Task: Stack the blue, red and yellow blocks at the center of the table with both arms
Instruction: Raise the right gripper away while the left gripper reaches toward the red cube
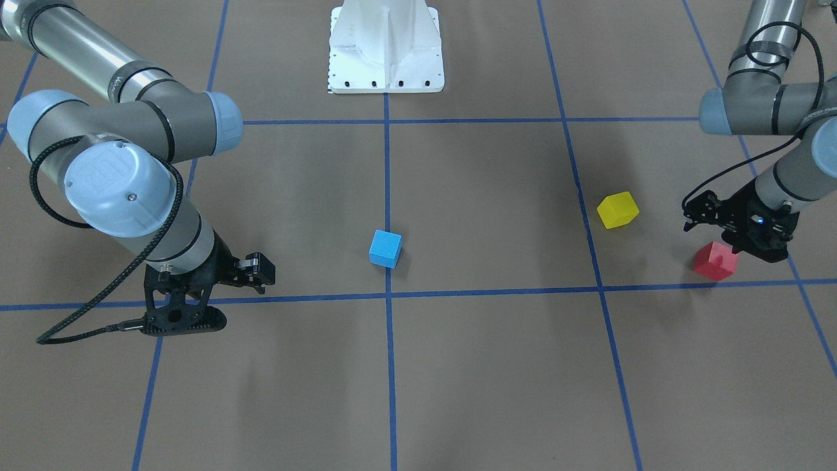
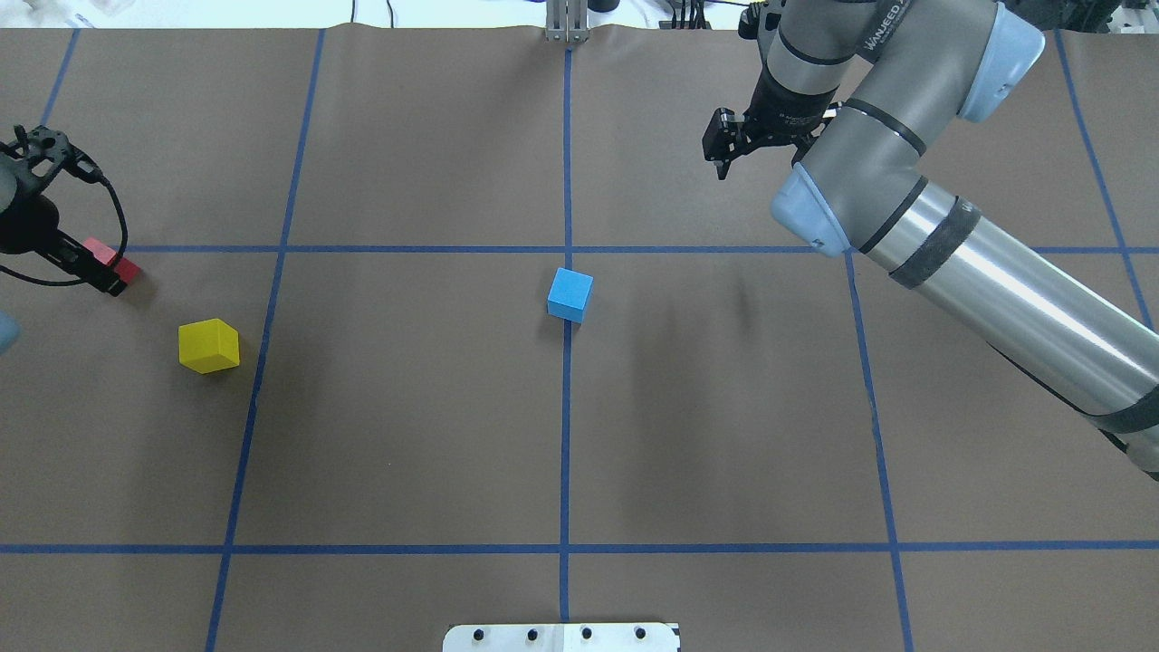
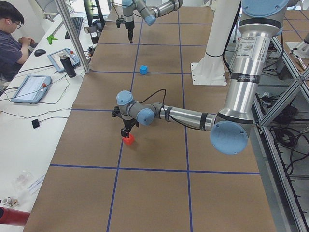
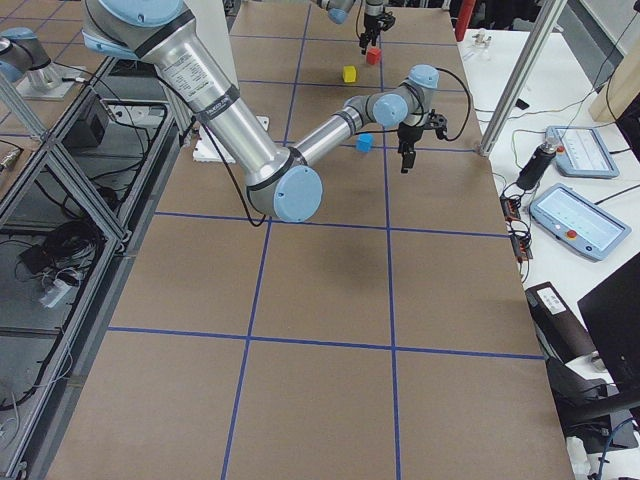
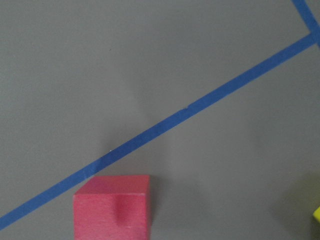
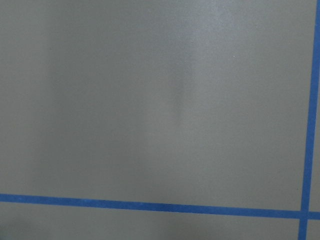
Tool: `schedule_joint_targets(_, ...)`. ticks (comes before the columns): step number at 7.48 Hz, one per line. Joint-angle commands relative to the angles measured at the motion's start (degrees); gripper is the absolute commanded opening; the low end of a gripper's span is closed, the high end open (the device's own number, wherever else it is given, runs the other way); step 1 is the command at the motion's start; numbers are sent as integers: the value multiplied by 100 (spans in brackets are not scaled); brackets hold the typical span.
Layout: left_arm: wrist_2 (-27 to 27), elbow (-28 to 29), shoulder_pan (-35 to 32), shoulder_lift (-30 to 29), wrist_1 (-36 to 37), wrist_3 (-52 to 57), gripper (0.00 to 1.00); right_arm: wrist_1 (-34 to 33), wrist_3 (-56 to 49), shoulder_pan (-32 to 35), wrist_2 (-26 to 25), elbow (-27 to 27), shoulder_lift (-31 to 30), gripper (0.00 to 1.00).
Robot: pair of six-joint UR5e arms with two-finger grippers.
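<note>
Exterior front-facing view: blue block (image 1: pixel 385 248) alone near mid-table, flat on the brown paper of the table (image 1: pixel 497 366), astride the long blue tape line (image 1: pixel 390 366) and just short of its crossing with another; yellow block (image 1: pixel 618 210) well apart from it, toward the robot's left side, flat on the paper with one corner turned to the camera; red block (image 1: pixel 716 260) even farther out, near the yellow one but not touching it, just beside a tape line. Left gripper (image 1: pixel 731 248) low over the red block, its tips at the block's top face; from overhead, a dark finger across the block with red showing on either side; wide open, not clamped onto it. In the left wrist-mounted view, red block at the bottom edge, upright on the paper, beside a slanting tape line, with a sliver of yellow at the right edge. Right gripper (image 1: pixel 260 275) on the opposite side, well away from all three blocks, hanging above bare paper beside a tape line, holding nothing; pointing down; cannot tell how far apart its tips. Right wrist-mounted view: only paper and two tape lines meeting at the lower right corner. White robot base (image 1: pixel 386 52) at the table's far edge, in line with the blue block.
</note>
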Motion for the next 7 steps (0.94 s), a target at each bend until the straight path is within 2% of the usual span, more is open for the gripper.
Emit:
schedule_joint_targets(1, -2, 117, -156, -1, 41, 138, 99, 1, -4, -2, 0, -10, 2, 100)
schedule_joint_targets(3, -2, 266, -236, -36, 50, 94, 99, 1, 5, -10, 9, -18, 11, 100)
schedule_joint_targets(5, -2, 661, -236, -334, 33, 76, 99, 1, 5, -10, 9, -18, 11, 100)
schedule_joint_targets(7, -2, 724, -227, -362, 15, 15, 100, 1, -4, -10, 0, -18, 2, 100)
